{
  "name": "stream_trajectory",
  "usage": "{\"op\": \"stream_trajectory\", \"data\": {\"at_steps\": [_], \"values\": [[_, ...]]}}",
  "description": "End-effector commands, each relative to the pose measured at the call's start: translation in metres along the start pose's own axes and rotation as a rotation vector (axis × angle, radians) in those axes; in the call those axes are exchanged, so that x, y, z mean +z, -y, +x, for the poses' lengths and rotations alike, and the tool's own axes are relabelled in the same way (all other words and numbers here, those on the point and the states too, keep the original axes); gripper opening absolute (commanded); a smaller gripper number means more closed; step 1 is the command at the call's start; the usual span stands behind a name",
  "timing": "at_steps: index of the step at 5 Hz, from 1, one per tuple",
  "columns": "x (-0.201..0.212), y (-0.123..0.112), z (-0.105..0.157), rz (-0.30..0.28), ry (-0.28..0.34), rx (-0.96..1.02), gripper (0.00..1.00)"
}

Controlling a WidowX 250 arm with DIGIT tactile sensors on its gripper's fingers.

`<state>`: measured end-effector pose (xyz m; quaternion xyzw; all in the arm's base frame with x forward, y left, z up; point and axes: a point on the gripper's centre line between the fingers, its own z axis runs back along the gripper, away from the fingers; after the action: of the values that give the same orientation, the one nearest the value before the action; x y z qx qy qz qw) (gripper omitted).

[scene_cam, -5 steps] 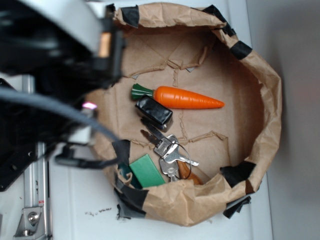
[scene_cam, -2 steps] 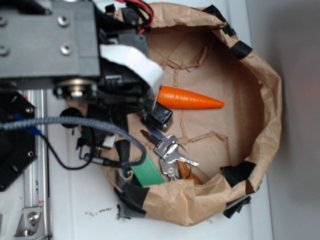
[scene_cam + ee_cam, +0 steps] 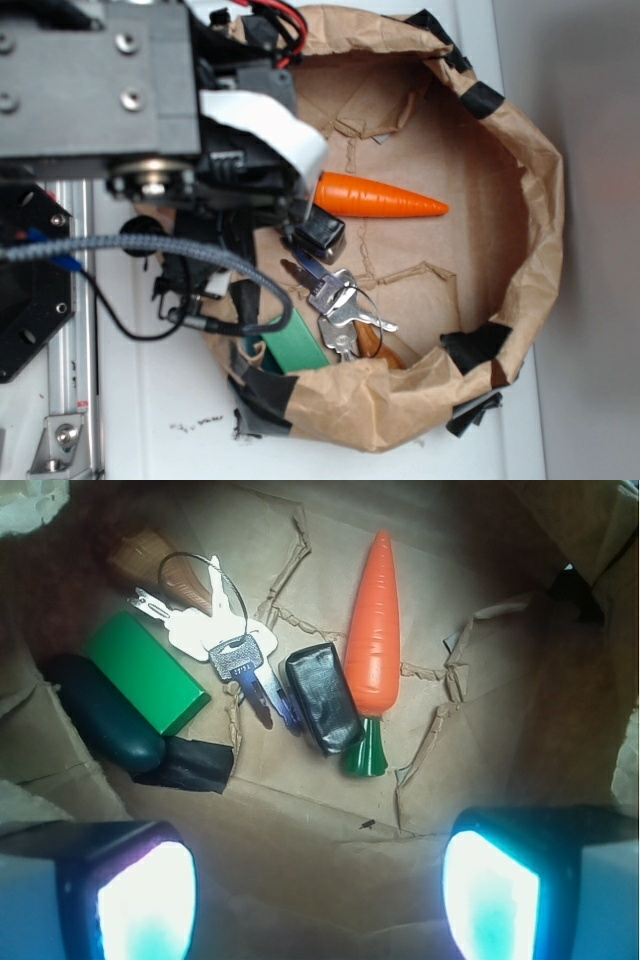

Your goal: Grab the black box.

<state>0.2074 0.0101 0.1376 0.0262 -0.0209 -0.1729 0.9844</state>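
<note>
The black box [image 3: 323, 697] lies mid-frame in the wrist view, touching the carrot [image 3: 373, 630]. The pincer [image 3: 320, 900] hangs released at the lower edge, fingers [image 3: 145, 900] apart, nothing held.

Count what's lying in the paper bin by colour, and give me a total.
Orange: 1, carrot
Black: 1, box
Green: 2, block, dark oval
Silver: 1, key bunch
Brown: 1, piece by the keys
Total: 6

1 black box [image 3: 323, 697], 1 carrot [image 3: 374, 640], 1 green block [image 3: 146, 672].
</note>
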Motion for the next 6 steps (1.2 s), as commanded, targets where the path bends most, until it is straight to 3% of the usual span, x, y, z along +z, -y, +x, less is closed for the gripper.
{"op": "stream_trajectory", "data": {"at_steps": [1,2,3,6], "values": [[0.004,-0.05,0.009,-0.025,0.047,0.154,1.0],[-0.016,-0.041,0.022,-0.007,-0.028,0.131,1.0],[-0.043,-0.018,0.024,-0.007,-0.049,0.025,1.0],[-0.111,-0.001,0.044,0.008,-0.028,-0.076,1.0]]}}
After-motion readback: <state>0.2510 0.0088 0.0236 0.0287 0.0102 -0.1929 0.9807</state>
